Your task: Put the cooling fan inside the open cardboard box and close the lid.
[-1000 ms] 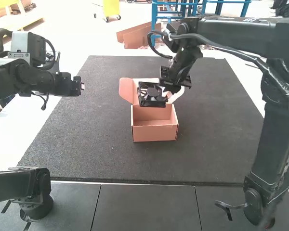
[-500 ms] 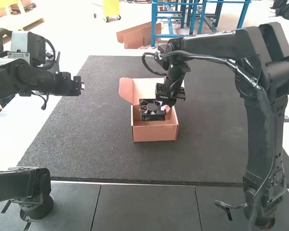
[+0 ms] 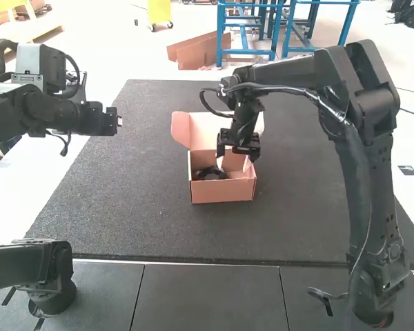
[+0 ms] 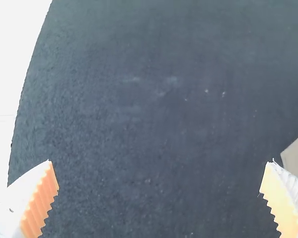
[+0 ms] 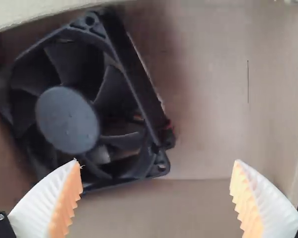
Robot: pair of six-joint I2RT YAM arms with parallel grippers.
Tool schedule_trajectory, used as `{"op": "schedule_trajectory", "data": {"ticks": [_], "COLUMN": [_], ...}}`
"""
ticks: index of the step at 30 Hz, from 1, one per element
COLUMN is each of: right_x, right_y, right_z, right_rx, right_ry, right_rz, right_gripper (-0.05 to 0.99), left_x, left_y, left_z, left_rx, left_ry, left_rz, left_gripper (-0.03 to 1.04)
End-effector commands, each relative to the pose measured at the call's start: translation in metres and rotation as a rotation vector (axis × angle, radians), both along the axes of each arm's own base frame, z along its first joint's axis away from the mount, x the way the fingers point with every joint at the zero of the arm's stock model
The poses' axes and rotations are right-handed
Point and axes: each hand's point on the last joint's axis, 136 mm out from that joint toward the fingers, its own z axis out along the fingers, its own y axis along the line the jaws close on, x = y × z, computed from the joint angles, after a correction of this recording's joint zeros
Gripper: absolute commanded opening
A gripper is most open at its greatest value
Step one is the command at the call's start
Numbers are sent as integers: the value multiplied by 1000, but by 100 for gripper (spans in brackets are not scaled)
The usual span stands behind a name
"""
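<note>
Two arms stand at a black mat (image 3: pixel 124 200), and the cardboard box (image 3: pixel 221 187) sits near the mat's middle, between them. Its lid (image 3: pixel 200 129) is open, tipped up and back at the far side, with a small side flap sticking out at its left edge. The cooling fan (image 3: pixel 210 172) is inside the box, and from the high view it is a dark shape low in the left part of the opening. The right wrist view shows its black square frame and round hub down on the brown cardboard floor, close against one wall and lying at a slight slant. The right gripper (image 3: pixel 237 154) hangs just above the box's opening, at the end of the right arm, which arches over the far right side of the mat. Its white ribbed fingers (image 5: pixel 52 203) with orange pads are spread wide and grip nothing: the fan lies below them, not clamped, and bare cardboard shows across most of the gap. The left gripper (image 3: pixel 113 121) hovers over the left part of the mat, well apart from the box and pointing toward it. Its fingers are likewise parted wide, with only the dark mat between them in the left wrist view
</note>
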Motion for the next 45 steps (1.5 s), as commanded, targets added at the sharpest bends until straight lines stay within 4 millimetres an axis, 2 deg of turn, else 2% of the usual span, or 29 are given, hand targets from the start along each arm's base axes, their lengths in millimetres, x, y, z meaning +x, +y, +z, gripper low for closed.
{"op": "schedule_trajectory", "data": {"ticks": [1,5,7,8,9,10,12,16,20,24,27,33,39,45], "right_x": [15,25,29,32,36,36,34,32,52,68,67,71,101,117], "right_y": [14,34,37,37,37,33,20,-4,-41,-61,-65,-70,-64,-59], "right_z": [32,79,103,106,118,132,147,153,158,166,165,136,138,137], "right_rx": [87,207,254,279,306,315,303,264,206,187,178,166,193,200], "right_ry": [-48,-80,-104,-106,-145,-179,-232,-277,-375,-512,-567,-583,-726,-728], "right_rz": [4,46,65,57,71,92,173,258,220,217,226,204,143,116], "right_gripper": [76,85,88,89,90,90,90,90,90,90,90,90,90,90], "left_x": [1,5,8,10,12,15,20,31,44,58,69,92,117,135], "left_y": [-5,-5,-5,-5,-5,-6,-5,-6,-6,-7,-7,-18,-42,-64], "left_z": [22,22,17,14,12,10,5,-5,-9,-12,-18,-33,-45,-57], "left_rx": [-20,-42,-46,-46,-46,-48,-47,-44,-43,-44,-42,-39,-39,-39], "left_ry": [-68,-63,-44,-34,-24,-21,-9,26,25,15,21,45,40,50], "left_rz": [-10,5,12,12,12,13,17,15,16,15,13,-14,-68,-107], "left_gripper": [96,96,96,96,96,96,96,96,96,96,96,96,96,96]}}
